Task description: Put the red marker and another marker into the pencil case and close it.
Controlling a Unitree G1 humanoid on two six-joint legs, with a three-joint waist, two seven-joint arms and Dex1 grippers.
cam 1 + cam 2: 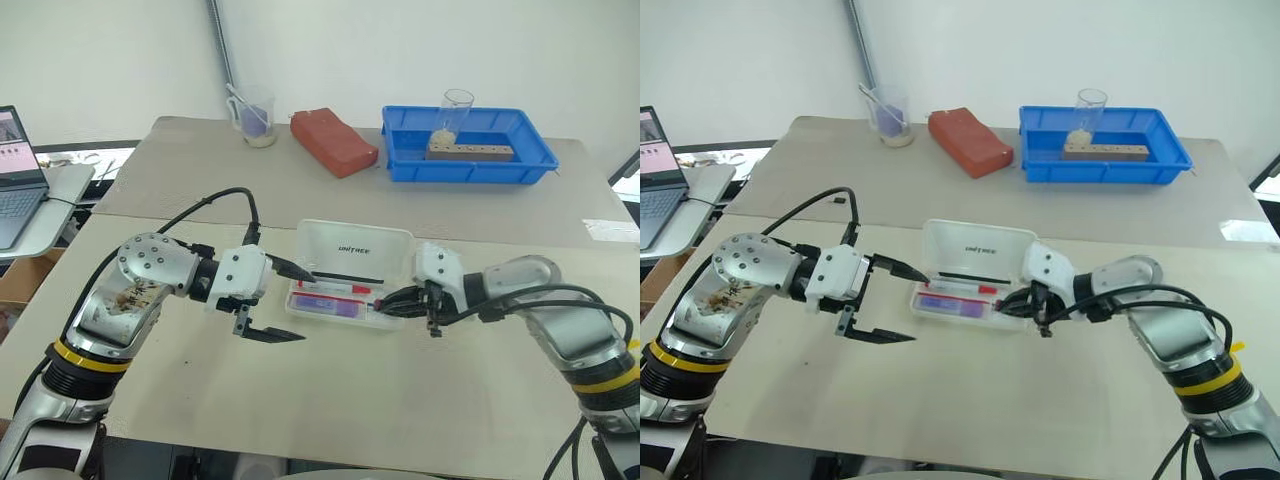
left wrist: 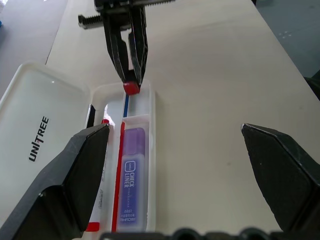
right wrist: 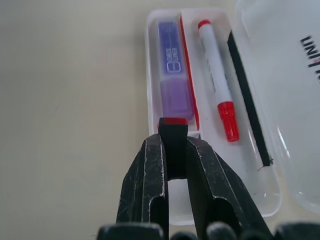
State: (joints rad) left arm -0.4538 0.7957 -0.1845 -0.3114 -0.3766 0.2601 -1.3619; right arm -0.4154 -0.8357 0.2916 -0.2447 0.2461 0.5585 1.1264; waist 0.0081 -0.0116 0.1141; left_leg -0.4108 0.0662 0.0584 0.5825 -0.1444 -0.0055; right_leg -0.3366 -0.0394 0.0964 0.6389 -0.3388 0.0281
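Lying in the pencil case (image 3: 165,210) just past the narrowed right gripper (image 3: 173,131) — red marker (image 3: 218,79).

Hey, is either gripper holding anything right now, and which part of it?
The right gripper pinches a small black piece with a red end by its black part, over the open pencil case. What the piece is cannot be told. The left gripper is open and empty.
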